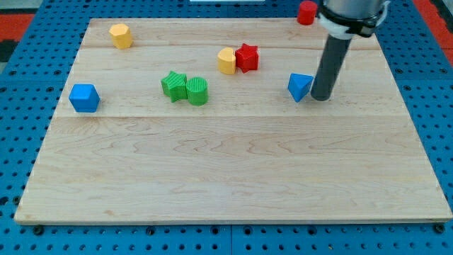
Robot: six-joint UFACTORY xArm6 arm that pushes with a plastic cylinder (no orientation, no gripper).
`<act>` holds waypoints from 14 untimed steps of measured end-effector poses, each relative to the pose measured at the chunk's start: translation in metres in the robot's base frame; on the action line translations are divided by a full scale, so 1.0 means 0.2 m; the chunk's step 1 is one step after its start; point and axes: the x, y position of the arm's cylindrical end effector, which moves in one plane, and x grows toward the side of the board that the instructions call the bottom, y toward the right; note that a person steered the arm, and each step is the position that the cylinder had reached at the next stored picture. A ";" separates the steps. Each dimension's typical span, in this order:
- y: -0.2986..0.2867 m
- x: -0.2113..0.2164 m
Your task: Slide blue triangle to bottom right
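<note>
The blue triangle (299, 86) lies on the wooden board (233, 184), right of centre in the upper half. My tip (320, 98) is down on the board just to the triangle's right, touching or almost touching its right side. The dark rod rises from there to the view's top right.
A blue cube (84, 98) sits at the left. A green star (173, 86) and a green cylinder (197, 91) touch near the centre. A yellow block (226, 61) touches a red star (247, 57). A yellow hexagon (121, 35) is at top left, a red block (306, 13) at the top edge.
</note>
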 end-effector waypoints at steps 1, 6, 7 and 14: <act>0.04 -0.24; -0.29 0.05; -0.35 0.16; -0.03 0.29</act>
